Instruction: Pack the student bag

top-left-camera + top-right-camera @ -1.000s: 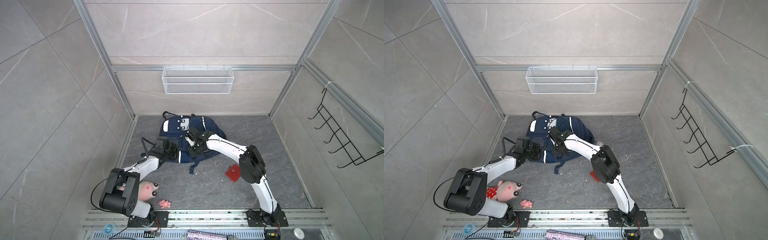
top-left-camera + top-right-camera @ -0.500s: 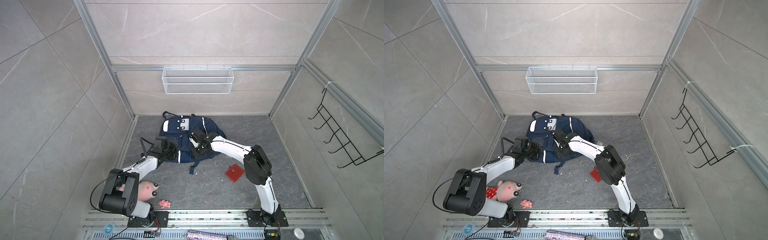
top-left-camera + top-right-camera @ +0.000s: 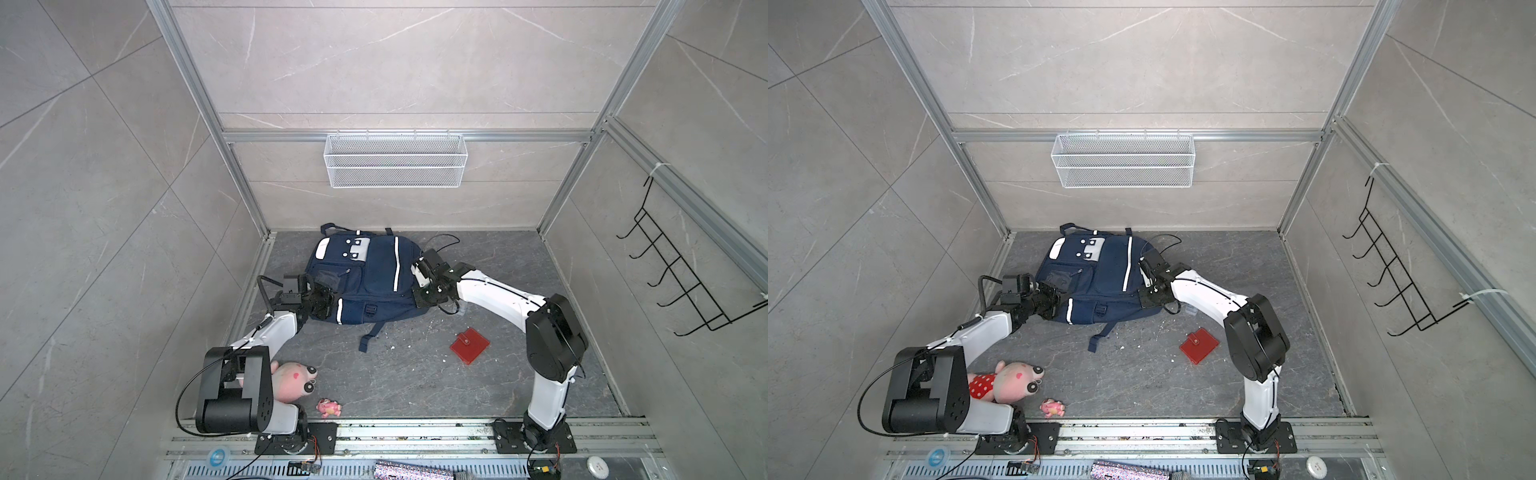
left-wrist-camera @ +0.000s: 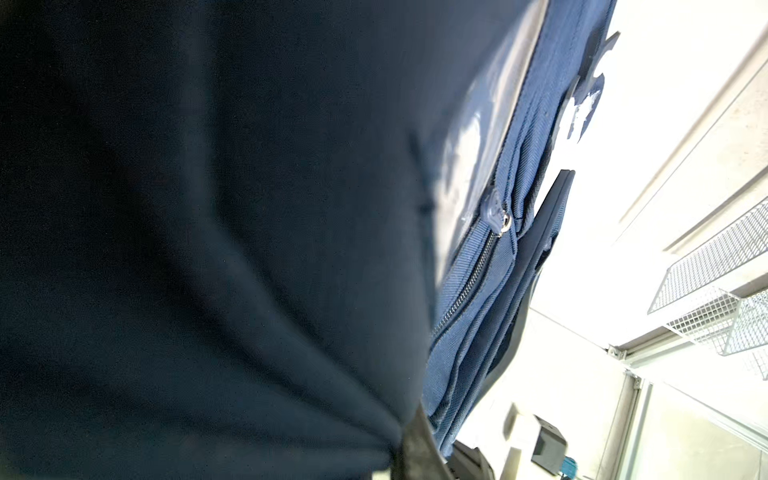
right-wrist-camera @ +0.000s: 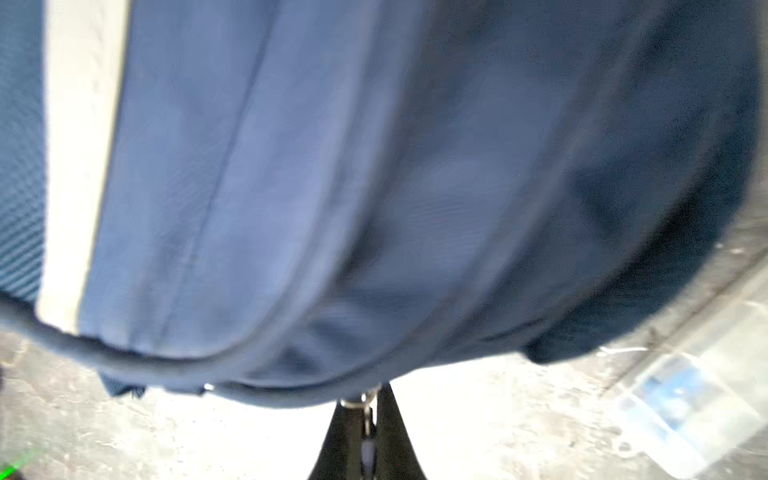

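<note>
The student bag, navy with white stripes, lies flat at the back of the floor in both top views. My left gripper is at its left side. In the left wrist view it is shut on a fold of the bag's dark fabric, and only one finger shows. My right gripper is at the bag's right edge. In the right wrist view it is shut on a metal zip pull under the bag's rim.
A red wallet lies on the floor right of centre. A pink plush pig and a small pink toy lie near the left arm's base. A clear small box sits by the right wrist. A white wire basket hangs on the back wall, a black hook rack on the right wall.
My right gripper has moved from the middle of the bag out to its right edge, still shut. The left gripper has held its place on the bag's left side.
</note>
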`<state>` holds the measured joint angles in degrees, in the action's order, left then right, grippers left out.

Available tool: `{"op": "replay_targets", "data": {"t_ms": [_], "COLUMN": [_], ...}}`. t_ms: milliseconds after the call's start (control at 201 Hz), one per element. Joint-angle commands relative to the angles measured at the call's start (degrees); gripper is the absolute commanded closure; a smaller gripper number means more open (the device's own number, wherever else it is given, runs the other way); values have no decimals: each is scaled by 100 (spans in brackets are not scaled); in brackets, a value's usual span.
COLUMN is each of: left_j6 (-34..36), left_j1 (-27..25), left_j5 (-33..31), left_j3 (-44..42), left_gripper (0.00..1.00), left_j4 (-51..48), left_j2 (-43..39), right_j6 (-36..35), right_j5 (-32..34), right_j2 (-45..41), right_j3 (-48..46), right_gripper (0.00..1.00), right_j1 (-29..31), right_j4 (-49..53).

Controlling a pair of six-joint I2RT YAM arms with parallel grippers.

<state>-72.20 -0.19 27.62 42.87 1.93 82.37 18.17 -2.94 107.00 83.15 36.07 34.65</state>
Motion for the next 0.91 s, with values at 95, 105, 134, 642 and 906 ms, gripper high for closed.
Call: {"op": "replay_targets", "data": {"t_ms": [95, 105, 134, 642, 906], "left_j6": [1290, 1350, 1511, 2625, 818], "left_j1": [531, 527, 499, -133, -1554], "left_j5": [-653, -635, -577, -172, -225], "left_j3": [1054, 1122, 1312, 1603, 193], "left_gripper": [100, 100, 100, 15, 16], "left_j4": [-264, -268, -253, -2618, -1191], "left_j2": [348, 385, 496, -602, -1422], "right_j6": [-287, -319, -419, -253, -358], "right_j5": [173, 143, -4, -1570, -1787], "right_j2": [-506, -516, -545, -196, -57], "right_j3": [-368, -374, -400, 88, 280], "right_gripper": [100, 100, 100, 100, 100], "right_j1": [-73, -56, 6, 782, 833], "right_j4": [116, 89, -15, -1290, -1197]}}
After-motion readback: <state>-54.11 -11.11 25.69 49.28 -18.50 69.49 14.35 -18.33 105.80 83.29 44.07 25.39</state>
